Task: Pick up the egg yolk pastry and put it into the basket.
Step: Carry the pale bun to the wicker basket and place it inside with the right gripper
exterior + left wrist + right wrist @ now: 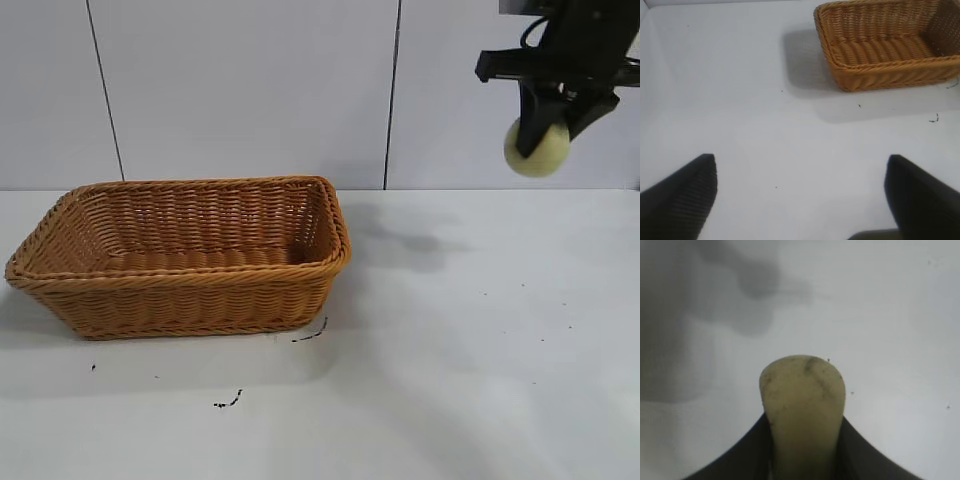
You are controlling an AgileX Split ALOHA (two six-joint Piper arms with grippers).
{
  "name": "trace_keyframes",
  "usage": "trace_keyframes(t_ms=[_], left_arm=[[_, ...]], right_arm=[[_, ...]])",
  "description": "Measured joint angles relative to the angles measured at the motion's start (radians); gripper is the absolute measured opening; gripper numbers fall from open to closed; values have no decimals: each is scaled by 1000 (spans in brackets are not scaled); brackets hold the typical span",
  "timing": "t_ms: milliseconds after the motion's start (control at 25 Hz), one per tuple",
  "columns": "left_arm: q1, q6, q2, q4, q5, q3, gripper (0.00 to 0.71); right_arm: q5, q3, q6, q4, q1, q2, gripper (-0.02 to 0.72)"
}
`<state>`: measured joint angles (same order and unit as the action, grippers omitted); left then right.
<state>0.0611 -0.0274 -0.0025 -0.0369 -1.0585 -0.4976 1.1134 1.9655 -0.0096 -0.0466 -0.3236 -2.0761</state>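
One pincer working: right gripper (541, 135) clamping egg yolk pastry (538, 148) aloft; carrying level toward basket (180, 283) before releasing.

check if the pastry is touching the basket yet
Apart. The exterior view shows the egg yolk pastry held in the right tool, high above the table, clearly off to the side of the basket.

The basket (180, 255) sits on the table (480, 340) at centre left of the exterior view. The right gripper (545, 125) is at the upper right of that frame, well above the table, with the egg yolk pastry (538, 150) between its fingers.
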Motion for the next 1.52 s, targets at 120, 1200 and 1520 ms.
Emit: trace_keyframes(t_ms=[120,1200,1520], left_arm=[[0,0,0,0,0,0,693],[0,0,0,0,0,0,693],[0,0,0,0,0,0,693]], right_arm=[[5,87,10,0,-96,-42,194],[-190,269,75,27,-370,-388,668],[-65,460,82,34,-300,-361,691]])
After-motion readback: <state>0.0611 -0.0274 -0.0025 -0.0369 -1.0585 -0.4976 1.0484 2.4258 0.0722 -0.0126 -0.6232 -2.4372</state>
